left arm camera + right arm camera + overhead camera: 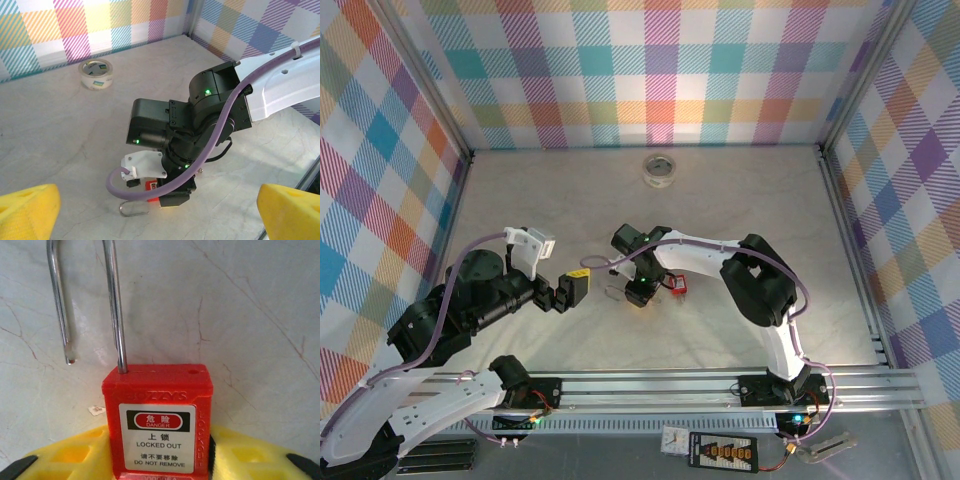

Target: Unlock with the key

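Right wrist view: right end effector (pixel 161 452) closes around the red padlock's body, shackle (pixel 115 305) toward 12 o'clock with one leg free; left end effector (pixel 570 288) gapes. The key is too small to locate; judged light, stiff, slippery, best pinched across its bow.

The padlock (pixel 157 390) lies in the right end effector (pixel 160 462) at mid-table, with a tape roll (pixel 660 169) well behind it.
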Controlling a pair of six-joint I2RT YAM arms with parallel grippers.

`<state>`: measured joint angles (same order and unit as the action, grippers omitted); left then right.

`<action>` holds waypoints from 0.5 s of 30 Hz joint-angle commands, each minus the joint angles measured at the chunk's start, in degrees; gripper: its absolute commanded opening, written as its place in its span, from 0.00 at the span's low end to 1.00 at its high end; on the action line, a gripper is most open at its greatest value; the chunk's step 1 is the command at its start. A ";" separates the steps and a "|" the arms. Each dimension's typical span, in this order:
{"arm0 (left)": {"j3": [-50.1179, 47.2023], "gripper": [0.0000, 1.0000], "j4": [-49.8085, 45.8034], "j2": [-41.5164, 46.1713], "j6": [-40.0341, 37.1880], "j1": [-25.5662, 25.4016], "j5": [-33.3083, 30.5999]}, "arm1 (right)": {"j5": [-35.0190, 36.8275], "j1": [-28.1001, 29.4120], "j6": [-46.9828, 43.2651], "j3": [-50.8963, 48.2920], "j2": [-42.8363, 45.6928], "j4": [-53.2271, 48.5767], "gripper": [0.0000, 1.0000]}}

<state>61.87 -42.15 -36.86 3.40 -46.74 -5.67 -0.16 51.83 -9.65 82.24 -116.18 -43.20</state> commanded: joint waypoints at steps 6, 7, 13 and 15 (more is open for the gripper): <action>1.25 1.00 -1.51 0.94 -0.24 0.17 -0.73 | 3.87 0.97 30.61 -3.42 1.98 -2.36 0.23; 1.17 1.00 -1.53 0.97 -0.15 0.16 -0.69 | 4.81 1.08 35.65 -3.64 2.18 -3.55 0.25; 0.67 1.00 -1.41 1.25 1.45 0.23 -0.84 | 3.77 3.15 51.58 -5.43 2.54 -3.27 0.32; 0.41 1.00 -1.35 1.35 2.04 0.24 -0.49 | 3.36 3.62 54.00 -5.73 2.47 -2.02 0.34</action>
<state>61.87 -43.44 -36.38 3.88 -46.74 -5.69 4.05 54.06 33.23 78.67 -113.38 -43.18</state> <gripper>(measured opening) 0.996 0.335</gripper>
